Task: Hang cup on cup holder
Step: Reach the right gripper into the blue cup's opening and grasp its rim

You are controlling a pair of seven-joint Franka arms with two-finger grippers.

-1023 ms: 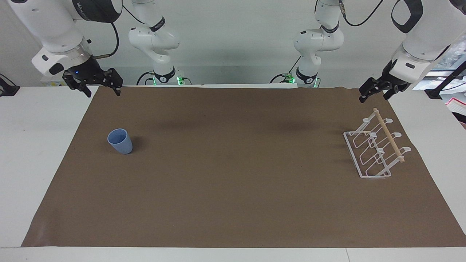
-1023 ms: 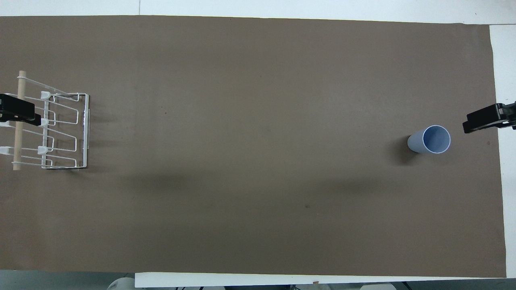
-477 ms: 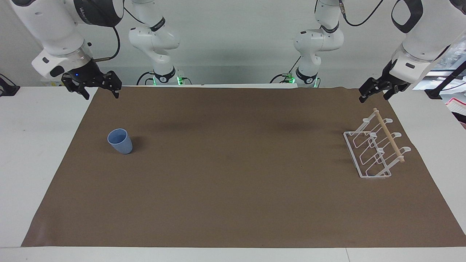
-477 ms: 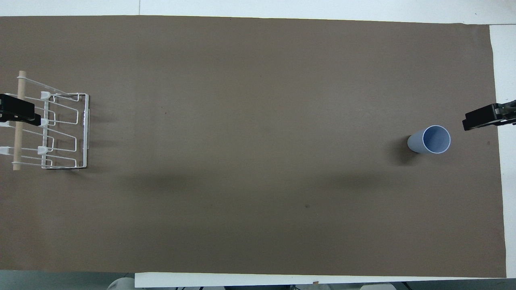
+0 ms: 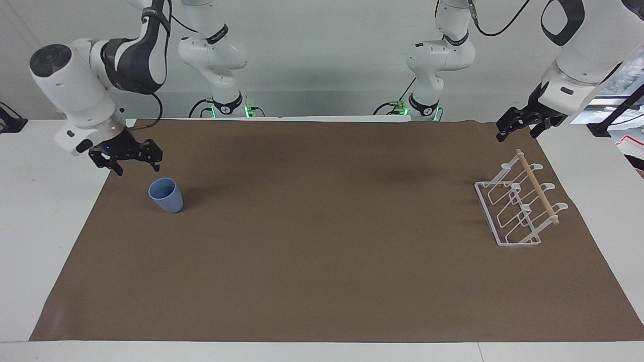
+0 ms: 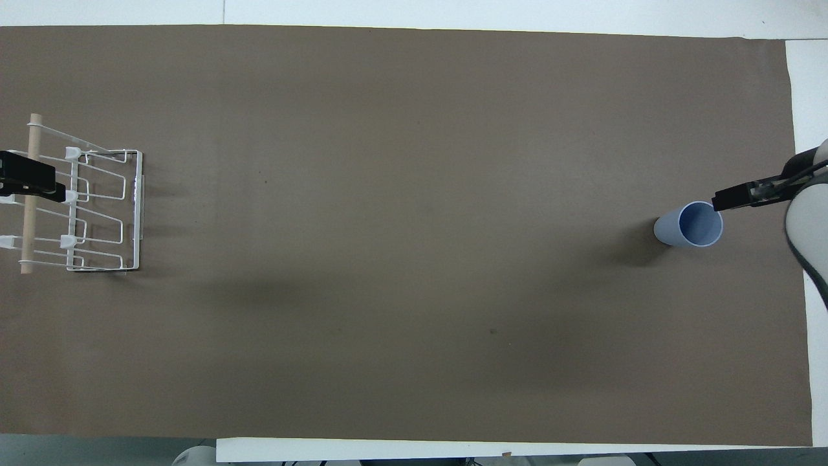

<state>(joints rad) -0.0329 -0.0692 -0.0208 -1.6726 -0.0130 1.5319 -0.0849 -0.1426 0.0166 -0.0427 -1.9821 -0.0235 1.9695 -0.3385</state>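
Observation:
The light blue cup (image 5: 166, 195) stands upright, mouth up, on the brown mat toward the right arm's end of the table; it also shows in the overhead view (image 6: 692, 224). My right gripper (image 5: 138, 167) is open and empty, well above the mat, higher than the cup's rim and apart from it; its tip shows in the overhead view (image 6: 737, 197). The white wire cup holder (image 5: 518, 206) with its wooden dowel stands at the left arm's end, also in the overhead view (image 6: 84, 207). My left gripper (image 5: 515, 136) is open and empty and waits above the holder's edge.
A brown mat (image 5: 322, 261) covers most of the white table (image 5: 40, 211). Nothing else stands on it between the cup and the holder.
My right gripper has come down and moved in toward the cup, still open. The left arm, the cup and the holder have not moved.

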